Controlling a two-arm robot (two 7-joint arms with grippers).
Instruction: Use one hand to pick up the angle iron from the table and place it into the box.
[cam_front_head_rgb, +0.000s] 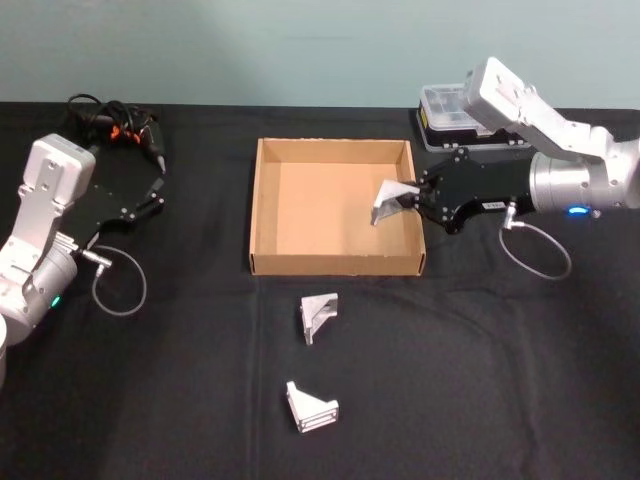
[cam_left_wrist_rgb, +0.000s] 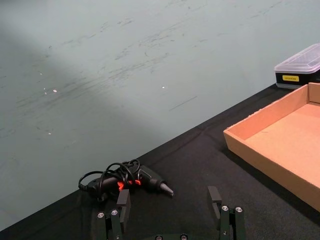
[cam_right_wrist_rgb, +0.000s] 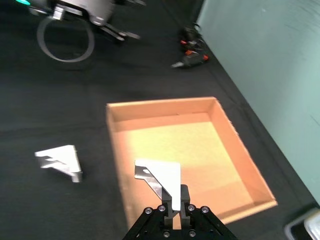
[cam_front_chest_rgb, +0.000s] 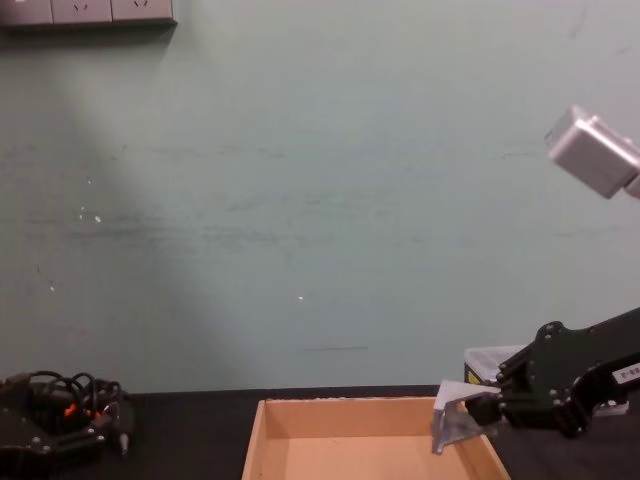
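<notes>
- The right gripper (cam_front_head_rgb: 408, 197) is black and claw-like, on a boxy silver-grey arm. Its fingers are pinched tight on one angle iron (cam_front_head_rgb: 386, 200).
- That angle iron is a small shiny grey metal corner piece, shaped a bit like a triangle. It sticks out past the fingertips, over the box (cam_front_head_rgb: 335, 264), just inside the wall nearest the gripper.
- From the chest view, the piece (cam_front_chest_rgb: 455, 415) hangs at about the height of the box's rim. It does not touch the floor of the box.
- The box is a wide, low tray of tan cardboard with straight walls. It is empty.
- Just behind the gripper's arm sits a small black case (cam_front_head_rgb: 455, 105) with a clear lid.
- Two more angle irons (cam_front_head_rgb: 318, 316) (cam_front_head_rgb: 311, 408) lie on the table (cam_front_head_rgb: 500, 380), outside the box and well away from the gripper.
- The table is flat, matte and black.
- Far across the box, the left gripper (cam_front_head_rgb: 158, 185) hovers with its fingers (cam_left_wrist_rgb: 122, 202) spread wide, holding nothing.
- Beyond it lies a dark power tool (cam_front_head_rgb: 115, 120) with a tangled cord.
- A pale green wall (cam_front_chest_rgb: 300, 200) stands behind the table.
</notes>
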